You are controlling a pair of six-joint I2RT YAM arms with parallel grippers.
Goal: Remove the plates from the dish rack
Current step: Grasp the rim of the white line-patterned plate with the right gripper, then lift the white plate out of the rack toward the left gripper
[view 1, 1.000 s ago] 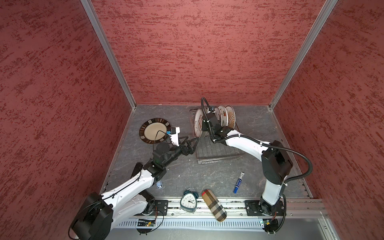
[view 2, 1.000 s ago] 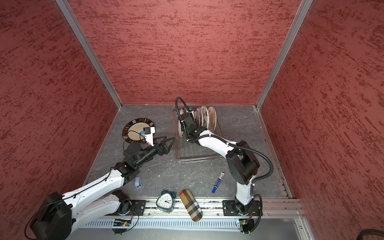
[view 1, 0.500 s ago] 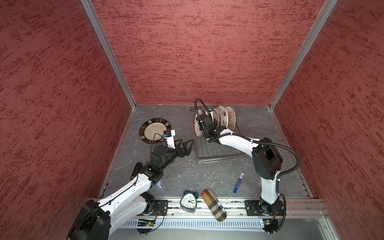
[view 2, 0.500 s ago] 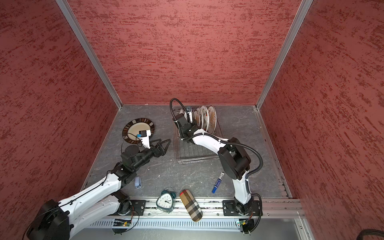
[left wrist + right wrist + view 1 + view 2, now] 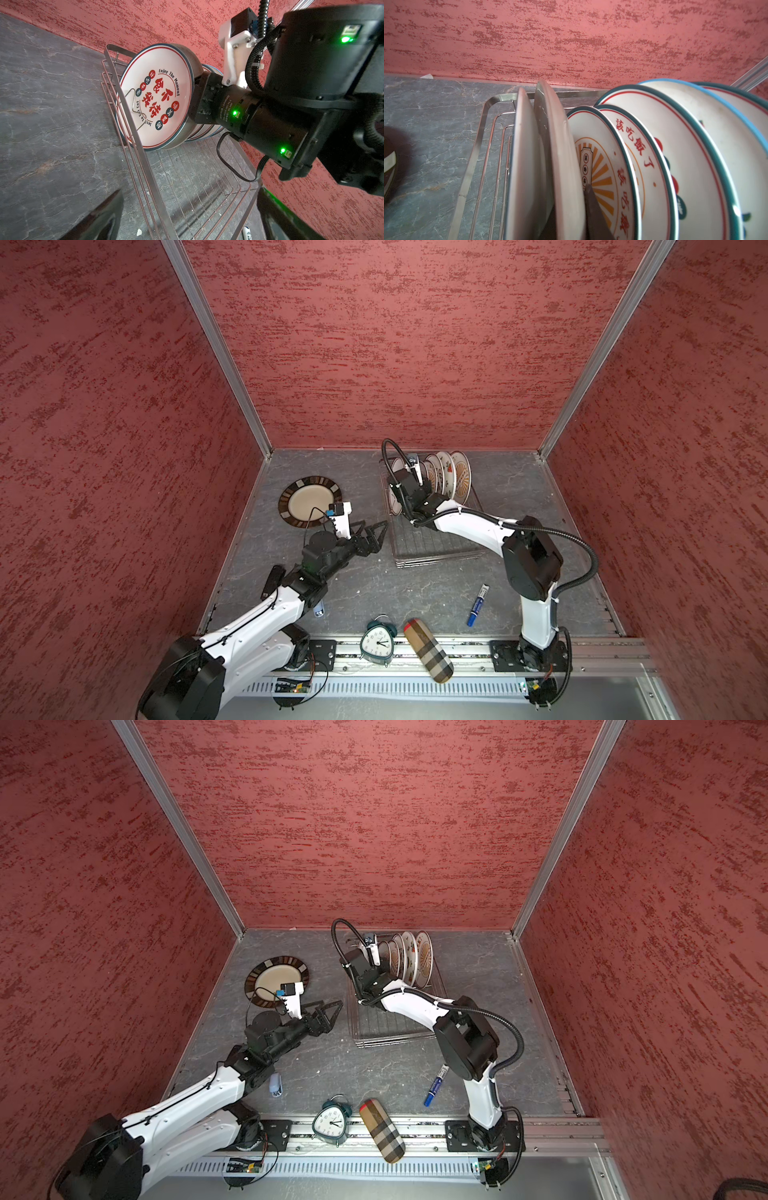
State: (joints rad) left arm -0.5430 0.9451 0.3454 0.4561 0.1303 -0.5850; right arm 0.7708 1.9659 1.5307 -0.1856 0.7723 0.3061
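The silver wire dish rack [image 5: 436, 547] [image 5: 390, 1031] stands at the back, with several plates [image 5: 449, 477] [image 5: 411, 959] upright on edge in it. My right gripper [image 5: 569, 220] is shut on the rim of a plain pale plate [image 5: 558, 145], second from the rack's left end. That plate stands between a red-character plate [image 5: 158, 99] and an orange sunburst plate [image 5: 602, 170]. My left gripper [image 5: 374, 533] [image 5: 328, 1011] is open and empty just left of the rack. A dark striped-rim plate [image 5: 309, 506] [image 5: 276, 979] lies flat on the table behind it.
Along the front edge stand a green alarm clock [image 5: 376, 643] and a plaid case [image 5: 428, 649]. A blue marker [image 5: 477, 605] lies right of them, and a small blue-white object [image 5: 275, 1085] beside the left arm. Red walls enclose the grey table on three sides.
My right gripper has shifted a little left along the row of plates and closed on the plain pale plate's rim. The left gripper has stayed open and hardly moved.
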